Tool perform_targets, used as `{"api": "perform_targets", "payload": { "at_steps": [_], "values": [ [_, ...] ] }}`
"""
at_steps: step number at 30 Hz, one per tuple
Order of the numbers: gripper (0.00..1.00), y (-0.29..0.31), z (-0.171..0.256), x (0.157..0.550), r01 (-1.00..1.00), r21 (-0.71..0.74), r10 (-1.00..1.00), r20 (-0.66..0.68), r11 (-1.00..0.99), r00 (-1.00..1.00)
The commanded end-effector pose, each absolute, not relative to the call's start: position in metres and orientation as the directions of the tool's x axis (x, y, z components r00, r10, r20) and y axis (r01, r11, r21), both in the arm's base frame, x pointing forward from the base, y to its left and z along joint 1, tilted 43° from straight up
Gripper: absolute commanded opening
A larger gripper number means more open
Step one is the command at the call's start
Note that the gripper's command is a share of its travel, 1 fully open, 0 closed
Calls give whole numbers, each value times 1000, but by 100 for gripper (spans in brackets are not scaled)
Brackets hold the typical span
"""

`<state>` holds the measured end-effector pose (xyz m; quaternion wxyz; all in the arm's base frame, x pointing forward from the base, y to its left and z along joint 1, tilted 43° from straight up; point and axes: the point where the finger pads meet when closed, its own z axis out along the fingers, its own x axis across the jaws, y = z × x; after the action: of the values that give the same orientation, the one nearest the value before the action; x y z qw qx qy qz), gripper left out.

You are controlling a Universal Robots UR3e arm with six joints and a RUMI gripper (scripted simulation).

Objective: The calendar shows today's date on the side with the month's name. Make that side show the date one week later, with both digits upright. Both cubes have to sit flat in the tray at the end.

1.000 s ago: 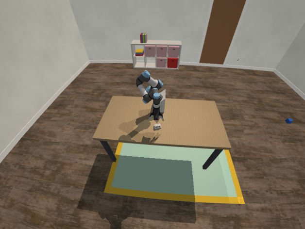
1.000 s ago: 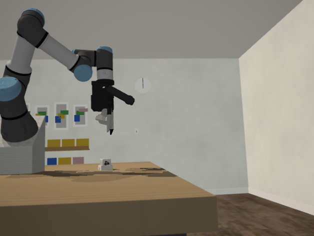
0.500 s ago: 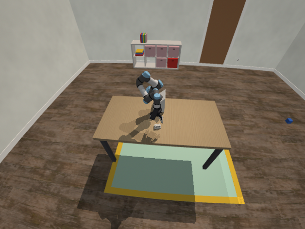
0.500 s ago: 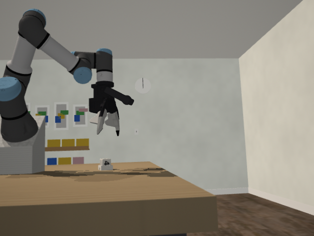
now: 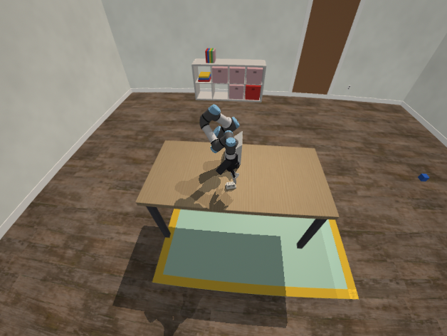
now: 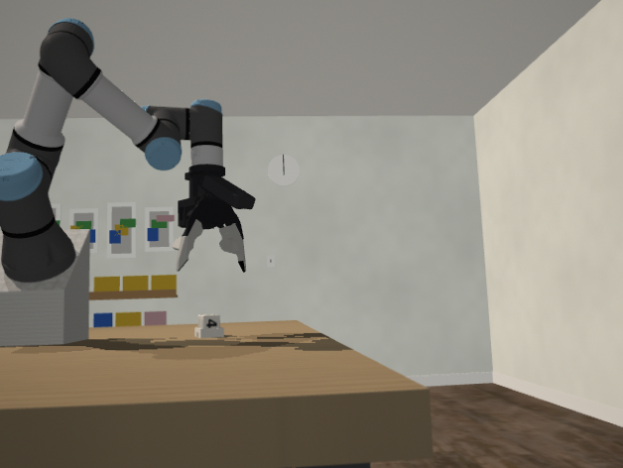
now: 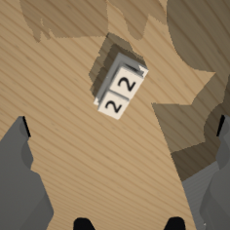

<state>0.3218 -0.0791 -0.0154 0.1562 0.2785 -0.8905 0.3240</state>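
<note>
Below my claw, two white number cubes [image 7: 119,92] sit side by side in a small white tray [image 7: 101,88], each with a 2 on its top face. From the side view, one cube's end face shows a 4. The tray rests on the wooden surface [image 6: 211,372]. My claw [image 6: 210,265] hangs well above it, wide open, gripping nothing.

White cubes [image 7: 120,91] w/ black 2s – tan striped-grain table [image 5: 281,180], black-grey pincer [image 6: 210,261].
</note>
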Motion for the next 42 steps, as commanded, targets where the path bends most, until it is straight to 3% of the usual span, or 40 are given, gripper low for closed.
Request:
{"api": "perform_targets", "payload": {
  "at_steps": [1,20,38,39,42],
  "values": [
    [100,-80,-16,320,-469,-558,-289,382,685,-878],
    [100,-82,-20,314,-198,-644,-81,207,739,-975],
    [100,-82,-21,313,-151,-653,-46,175,742,-983],
    [29,-82,-21,313,-151,-653,-46,175,742,-983],
    [29,-82,-21,313,-151,-653,-46,175,742,-983]
  ]
}}
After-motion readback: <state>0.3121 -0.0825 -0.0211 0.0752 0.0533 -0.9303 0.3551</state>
